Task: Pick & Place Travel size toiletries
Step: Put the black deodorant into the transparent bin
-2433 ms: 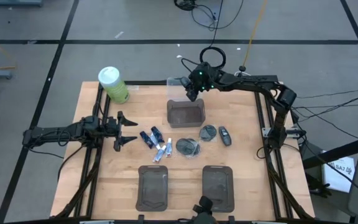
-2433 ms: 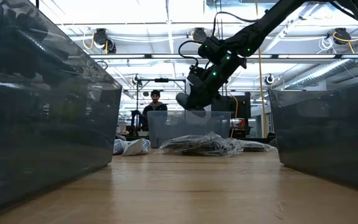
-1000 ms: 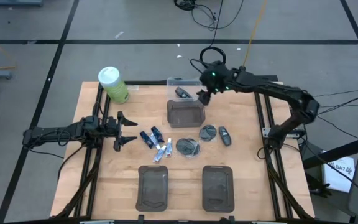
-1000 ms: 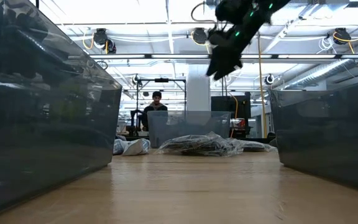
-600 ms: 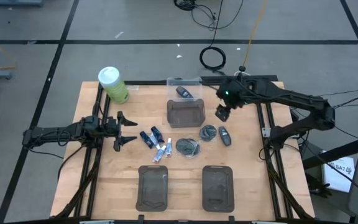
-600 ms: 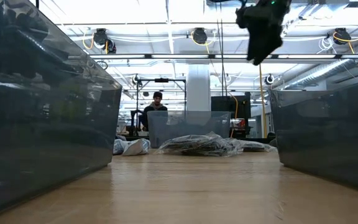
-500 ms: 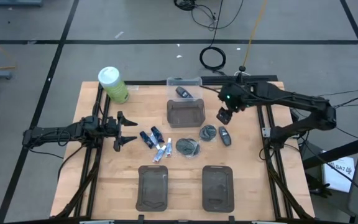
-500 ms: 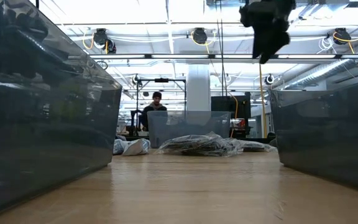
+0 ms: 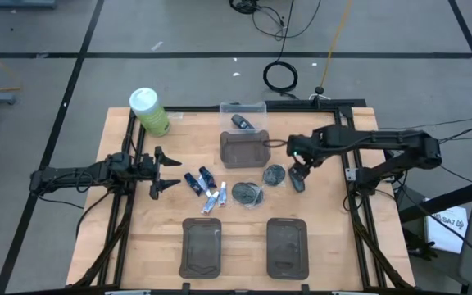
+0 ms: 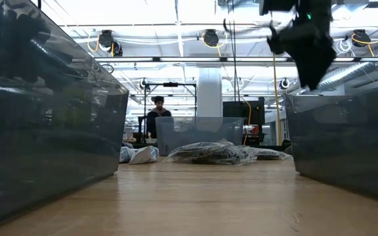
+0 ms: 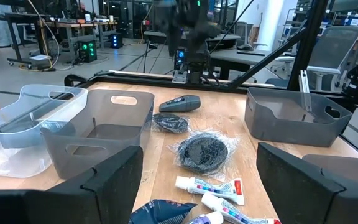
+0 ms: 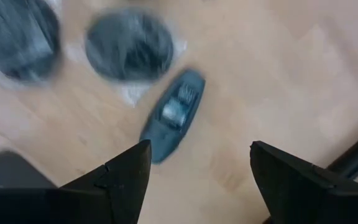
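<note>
While the left gripper (image 9: 167, 171) waits spread and empty near the tabletop's left edge, the right gripper (image 9: 298, 170) hangs with fingers parted, grasping nothing, above a small dark bottle (image 12: 173, 114) lying toward the right edge beside two round dark discs in clear wrap. Mini tubes (image 9: 211, 199) lie mid-table. Another dark bottle (image 9: 241, 122) sits in the clear bin (image 9: 252, 106) at the far edge.

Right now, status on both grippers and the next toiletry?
Right gripper open, empty, hovering over small dark bottle lying flat on wooden table. Left gripper open, waiting at table's left. Round flat dark disc in clear wrap lies close beside bottle.
</note>
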`<action>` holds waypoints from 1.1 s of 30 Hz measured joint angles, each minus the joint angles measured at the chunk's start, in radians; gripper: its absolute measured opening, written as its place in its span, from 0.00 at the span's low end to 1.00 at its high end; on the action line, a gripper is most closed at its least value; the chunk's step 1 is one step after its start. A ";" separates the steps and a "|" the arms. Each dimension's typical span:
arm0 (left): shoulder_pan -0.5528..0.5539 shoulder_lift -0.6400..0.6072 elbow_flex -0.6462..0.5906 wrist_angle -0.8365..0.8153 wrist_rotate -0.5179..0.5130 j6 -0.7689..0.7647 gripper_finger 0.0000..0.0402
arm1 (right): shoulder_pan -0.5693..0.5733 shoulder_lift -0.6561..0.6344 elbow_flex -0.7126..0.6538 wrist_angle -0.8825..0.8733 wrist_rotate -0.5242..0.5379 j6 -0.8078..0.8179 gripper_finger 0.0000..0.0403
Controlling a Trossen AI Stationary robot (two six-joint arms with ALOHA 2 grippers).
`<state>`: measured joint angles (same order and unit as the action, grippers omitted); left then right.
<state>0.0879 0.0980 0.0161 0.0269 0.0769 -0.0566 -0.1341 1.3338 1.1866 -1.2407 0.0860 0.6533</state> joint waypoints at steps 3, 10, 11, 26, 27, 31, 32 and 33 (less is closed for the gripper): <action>0.000 0.000 0.000 0.000 0.000 0.000 0.76 | 0.000 0.000 -0.092 0.069 -0.059 0.014 0.65; 0.000 0.000 0.000 0.000 0.000 0.000 0.76 | -0.006 0.000 -0.268 0.263 -0.136 0.024 0.65; 0.000 0.000 0.000 0.000 0.000 0.000 0.76 | -0.006 0.000 -0.287 0.287 -0.149 0.029 0.65; 0.000 0.000 0.000 0.000 0.000 0.000 0.76 | -0.008 0.050 -0.401 0.508 -0.167 0.038 0.65; 0.000 0.000 0.000 0.000 0.000 0.000 0.76 | -0.009 0.058 -0.401 0.517 -0.165 0.027 0.65; 0.000 0.000 0.000 0.000 0.000 0.000 0.76 | -0.011 0.096 -0.401 0.582 -0.164 -0.031 0.65; 0.000 0.000 0.000 0.000 0.000 0.000 0.76 | -0.011 0.104 -0.401 0.590 -0.162 -0.053 0.65; 0.000 0.000 0.000 0.000 0.000 0.000 0.76 | -0.011 0.111 -0.401 0.599 -0.162 -0.075 0.65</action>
<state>0.0882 0.0982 0.0161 0.0269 0.0769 -0.0566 -0.1448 1.4450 0.7853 -0.6419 -0.0761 0.5780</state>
